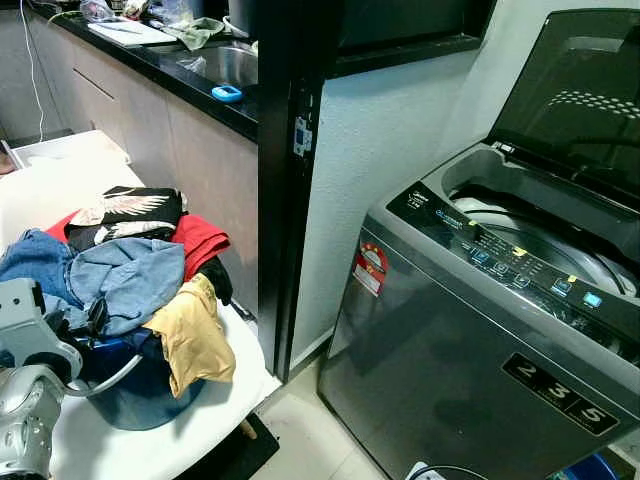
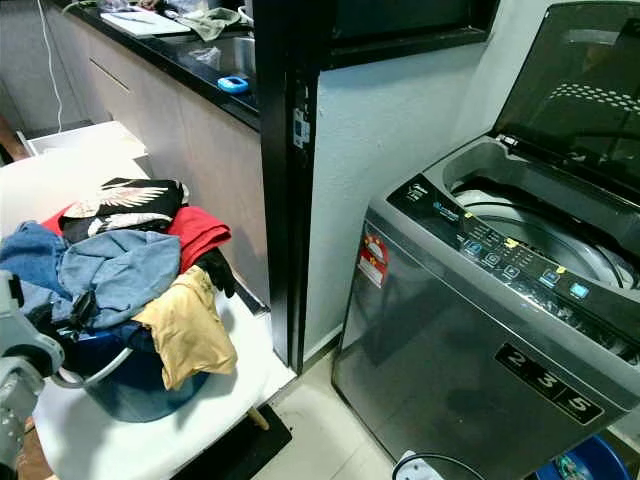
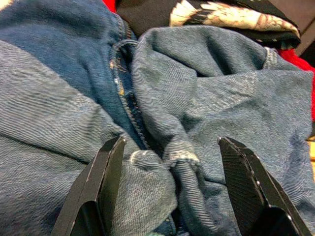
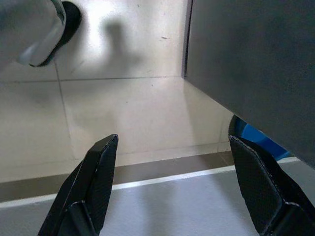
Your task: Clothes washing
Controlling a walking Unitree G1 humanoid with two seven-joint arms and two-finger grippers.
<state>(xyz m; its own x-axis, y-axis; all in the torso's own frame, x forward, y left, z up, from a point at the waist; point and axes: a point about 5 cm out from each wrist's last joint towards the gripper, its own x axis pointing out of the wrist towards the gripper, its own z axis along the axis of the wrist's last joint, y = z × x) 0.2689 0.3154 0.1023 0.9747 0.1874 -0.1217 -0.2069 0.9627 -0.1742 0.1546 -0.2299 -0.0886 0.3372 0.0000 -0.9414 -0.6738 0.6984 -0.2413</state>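
Denim is what we're staring at up close: our left end effector (image 3: pixel 170 147) sits right over the jeans (image 3: pixel 147 113), fingers spread wide on either side of a bunched fold, not gripping anything yet. From our head view the left arm (image 1: pixel 25 390) is down at about 8 o'clock, next to the blue laundry basket (image 1: pixel 140 385). That basket sits on a white tabletop (image 1: pixel 160 440) and it's piled high: jeans on top, a mustard yellow garment (image 1: pixel 195 335) hanging over the rim at its 4 o'clock side, a red one (image 1: pixel 200 240) behind, and a black piece with a white feather print (image 1: pixel 125 212) at the pile's 12 o'clock.

Over at 3 o'clock we've got the grey top-load washing machine (image 1: pixel 450 370), lid (image 1: pixel 585 90) propped up and the drum (image 1: pixel 540 240) showing.

Our right end effector (image 4: pixel 170 182) hangs with fingers wide apart, holding nothing, pointing down at the pale tiled floor (image 4: pixel 128 113) beside the machine's dark side.
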